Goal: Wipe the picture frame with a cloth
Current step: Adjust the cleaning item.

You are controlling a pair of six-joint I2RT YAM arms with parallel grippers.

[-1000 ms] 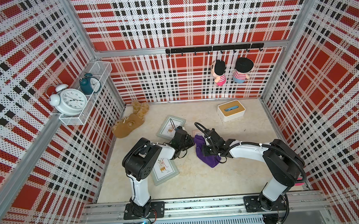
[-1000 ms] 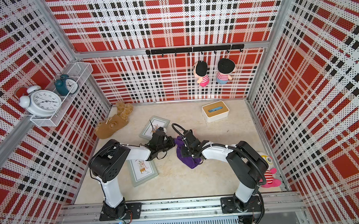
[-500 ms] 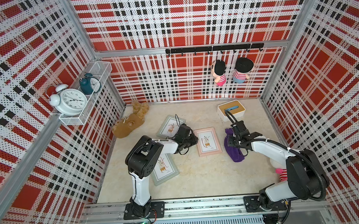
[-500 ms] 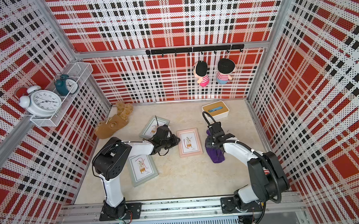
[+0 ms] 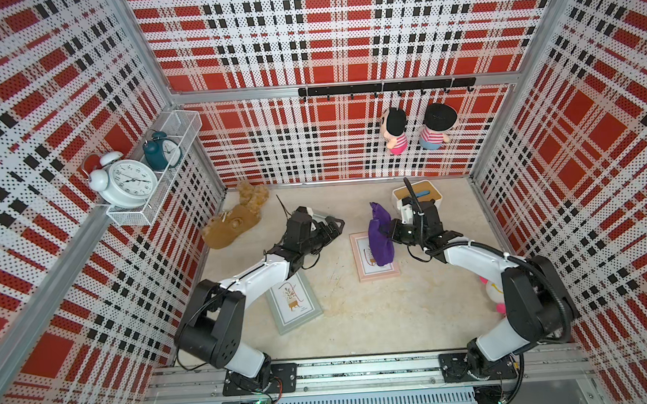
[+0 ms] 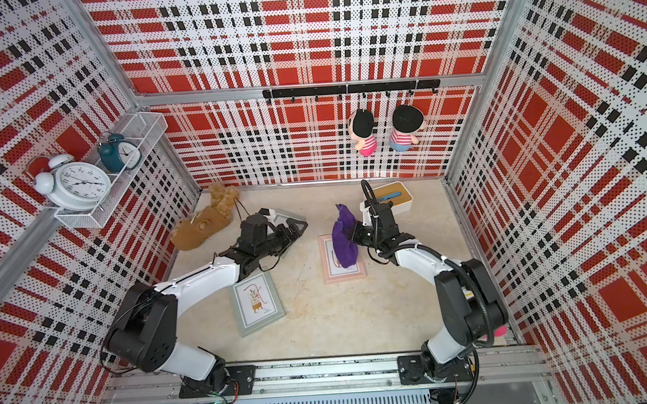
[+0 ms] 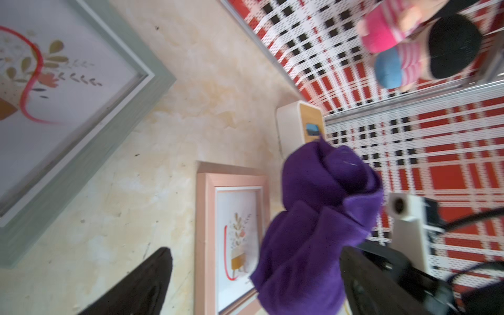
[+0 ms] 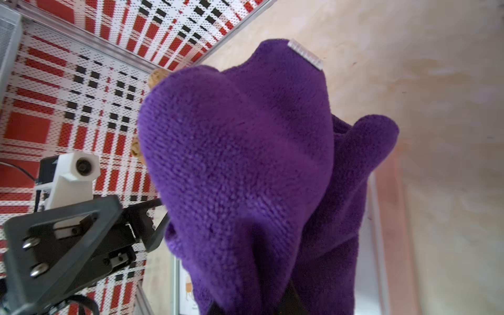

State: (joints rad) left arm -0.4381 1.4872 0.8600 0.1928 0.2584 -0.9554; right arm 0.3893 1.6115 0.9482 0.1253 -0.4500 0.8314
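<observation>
The two arms have parted since a second ago, when I had them bunched together mid-floor with the cloth (image 5: 379,242) low between them and the pink picture frame (image 5: 377,274) out of my sight. Half a second back the frame lay bare and the cloth sat off beside the box (image 5: 428,194). Now the frame lies flat in that same spot and the cloth has come back over it. It hangs as a purple bundle from the right gripper (image 5: 388,233), covering the far right part of the picture in both top views. The right gripper is clamped on the cloth's upper folds, as it has been all along. Whether the bottom fold actually presses on the glass I cannot tell. In the right wrist view the cloth fills most of what I see, its white tag (image 8: 306,56) at one edge.

The left gripper (image 5: 335,231) was nearly closed a second ago; now its jaws stand wide and hold nothing. It has drawn off to the left of the pink picture frame, well apart from it, above the corner of the far grey frame (image 6: 282,214). The near grey frame (image 5: 295,307) by the rail has not moved.
</observation>
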